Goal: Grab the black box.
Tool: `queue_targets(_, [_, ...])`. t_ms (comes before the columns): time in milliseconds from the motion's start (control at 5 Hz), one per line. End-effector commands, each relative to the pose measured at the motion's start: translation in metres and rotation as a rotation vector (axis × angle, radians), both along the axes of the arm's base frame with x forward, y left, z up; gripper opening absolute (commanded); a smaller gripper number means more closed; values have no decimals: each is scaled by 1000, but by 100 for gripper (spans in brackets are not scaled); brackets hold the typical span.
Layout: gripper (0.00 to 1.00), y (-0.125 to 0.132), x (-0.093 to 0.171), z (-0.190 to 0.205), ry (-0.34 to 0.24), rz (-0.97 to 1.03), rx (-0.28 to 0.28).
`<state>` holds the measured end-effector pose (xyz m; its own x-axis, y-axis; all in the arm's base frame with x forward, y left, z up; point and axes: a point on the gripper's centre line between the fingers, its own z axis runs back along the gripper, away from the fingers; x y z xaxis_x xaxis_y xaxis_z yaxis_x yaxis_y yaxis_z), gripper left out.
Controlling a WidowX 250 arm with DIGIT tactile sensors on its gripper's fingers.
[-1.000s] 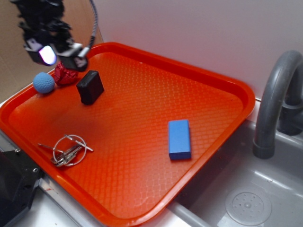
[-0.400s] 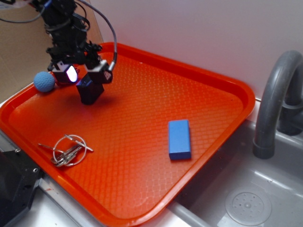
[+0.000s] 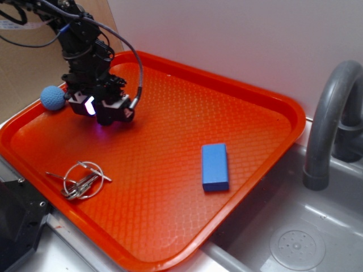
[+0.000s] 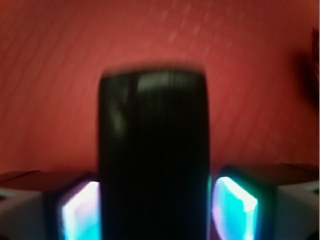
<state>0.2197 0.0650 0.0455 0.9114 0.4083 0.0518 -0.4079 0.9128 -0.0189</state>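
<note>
Claw down over the black box near the orange tray's back-left corner, jaws open astride it. We judge closing comes next.

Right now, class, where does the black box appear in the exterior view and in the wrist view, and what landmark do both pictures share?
Exterior: the black box sits upper left on the orange tray, mostly hidden under the gripper.
Wrist: the black box fills the centre, between the two glowing fingers.
Shared landmark: the tray's textured orange surface.
</note>
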Motion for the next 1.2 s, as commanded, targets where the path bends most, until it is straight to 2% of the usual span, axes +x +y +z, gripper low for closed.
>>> queue_targets(0, [0, 4, -40, 76, -178, -17, 58])
queue_targets(200, [0, 7, -43, 112, -222, -28, 10])
queue_targets(400, [100, 17, -33, 124, -218, -14, -20])
queue_targets(800, [100, 18, 1, 90, -166, -11, 16])
queue_targets(1000, [100, 18, 16, 68, -154, -24, -6])
